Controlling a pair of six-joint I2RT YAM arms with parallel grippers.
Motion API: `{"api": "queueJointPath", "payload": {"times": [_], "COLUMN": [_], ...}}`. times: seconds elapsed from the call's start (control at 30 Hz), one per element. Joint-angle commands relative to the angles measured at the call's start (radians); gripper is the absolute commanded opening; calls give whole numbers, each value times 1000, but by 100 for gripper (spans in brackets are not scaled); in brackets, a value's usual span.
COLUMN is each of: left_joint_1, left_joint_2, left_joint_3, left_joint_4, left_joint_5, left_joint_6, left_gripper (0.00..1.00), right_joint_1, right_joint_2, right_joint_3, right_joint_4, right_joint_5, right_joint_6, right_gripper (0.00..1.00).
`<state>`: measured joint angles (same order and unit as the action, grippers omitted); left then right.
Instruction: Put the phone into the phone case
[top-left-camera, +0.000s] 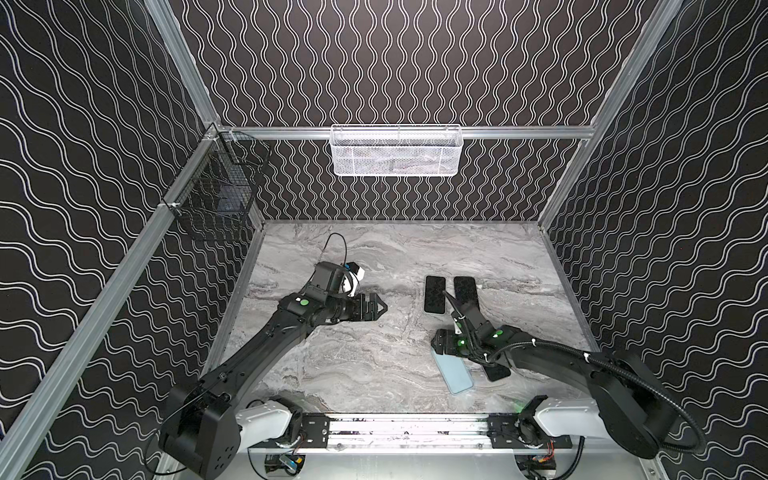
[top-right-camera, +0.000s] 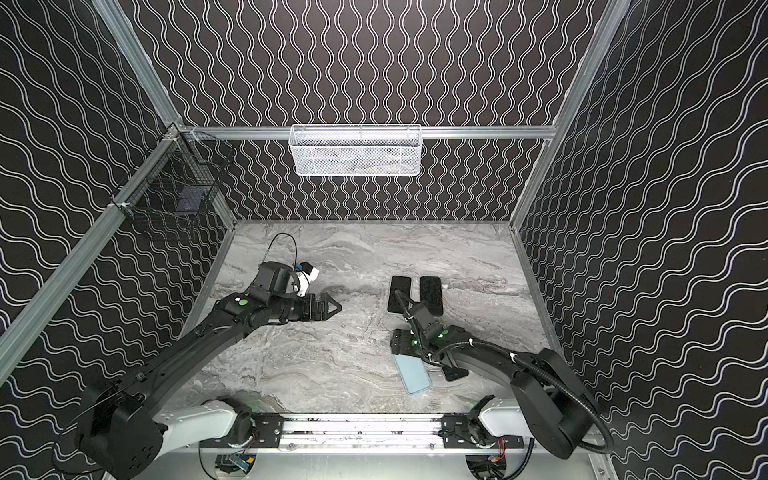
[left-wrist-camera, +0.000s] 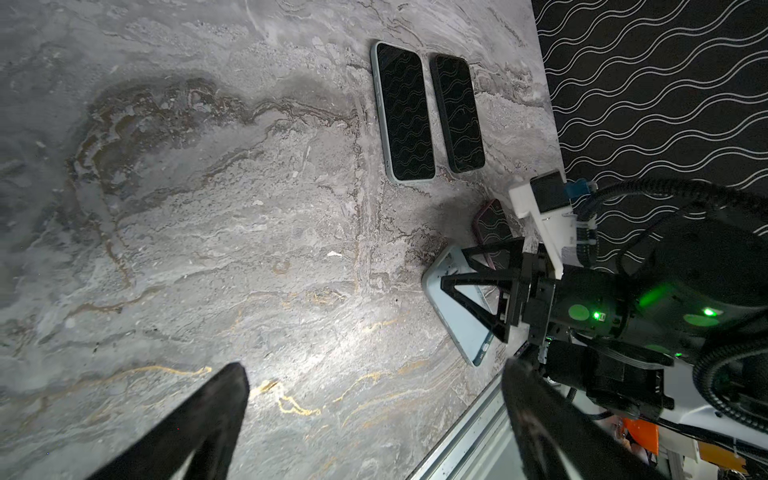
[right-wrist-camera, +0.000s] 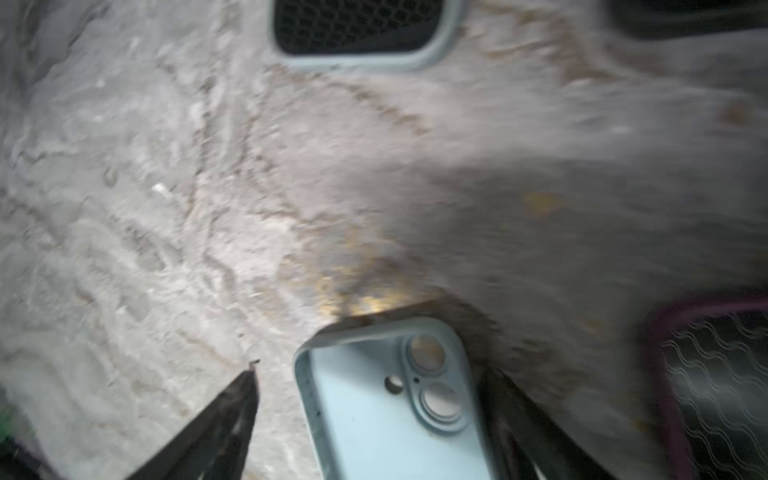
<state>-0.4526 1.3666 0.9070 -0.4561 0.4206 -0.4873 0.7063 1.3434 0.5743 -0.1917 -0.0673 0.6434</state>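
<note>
**Right gripper (right-wrist-camera: 370, 374) spread over the phone case (top-left-camera: 453, 376)**

Its jaws stand apart and clamp nothing: one finger is clear of the pale-blue case, the other just beside its edge. The right arm reaches in from the near right, forearm low, wrist bent down toward the table (top-left-camera: 353, 365). The case lies open side up at the near right, its far end between the fingers. Beyond it, two phones lie side by side, screens up: a pale-rimmed phone (top-left-camera: 434, 295) and, to its right, a black phone (top-left-camera: 465, 293). A maroon-rimmed phone (top-left-camera: 496, 372) lies partly under the arm. The left gripper (top-left-camera: 376, 308), wide open and empty, points right at left centre.
</note>
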Motion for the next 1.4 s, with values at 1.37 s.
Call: {"api": "queueJointPath", "payload": {"times": [1.37], "left_joint_1": [-730], "left_joint_2": [544], "left_joint_3": [241], "left_joint_4": [-153], "left_joint_5": [-674], "left_joint_6": [-44], "left_gripper": [59], "right_joint_1": [-383], "right_joint_2": [-556], "right_joint_3": [44], "right_joint_4": [-198], "right_joint_5": [151], "right_joint_6": [39], "right_gripper": [84]}}
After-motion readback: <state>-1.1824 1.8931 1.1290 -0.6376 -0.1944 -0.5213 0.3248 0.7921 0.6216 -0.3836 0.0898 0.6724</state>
